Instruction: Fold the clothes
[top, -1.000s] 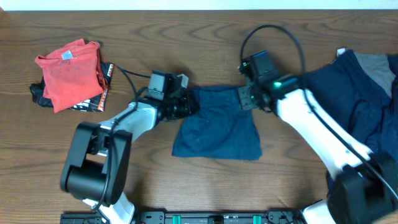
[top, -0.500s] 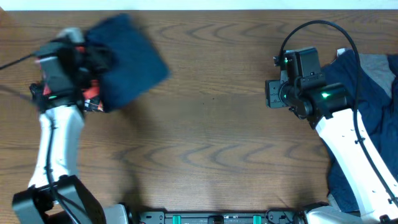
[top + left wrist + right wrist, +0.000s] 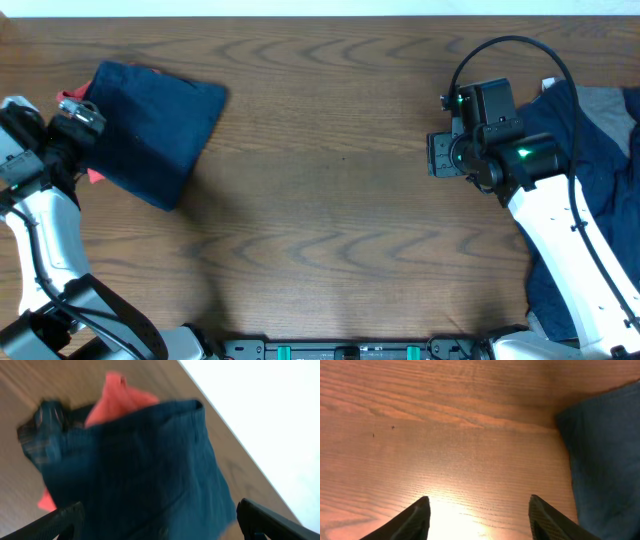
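Note:
A folded navy garment [image 3: 150, 125] lies at the table's far left, on top of the red tee [image 3: 94, 176], which peeks out from under it. My left gripper [image 3: 86, 120] hovers at its left edge and is open. In the left wrist view the jaws stand wide apart over the navy garment [image 3: 150, 470], with the red tee [image 3: 122, 397] and a black printed piece [image 3: 45, 422] behind it. My right gripper [image 3: 434, 155] is open over bare wood [image 3: 480, 460], just left of a heap of navy clothes [image 3: 585, 150]. A grey piece [image 3: 612, 100] lies in that heap.
The wooden table [image 3: 330, 220] runs between the two piles. Its far edge [image 3: 320, 14] meets a white surface. The right arm's white links [image 3: 560, 250] lie across the navy heap, and a black cable [image 3: 500, 45] loops above the right wrist.
My left arm swung the folded navy garment from the middle to the left pile, opened and let it go. My right arm drew back to the right, then stayed put.

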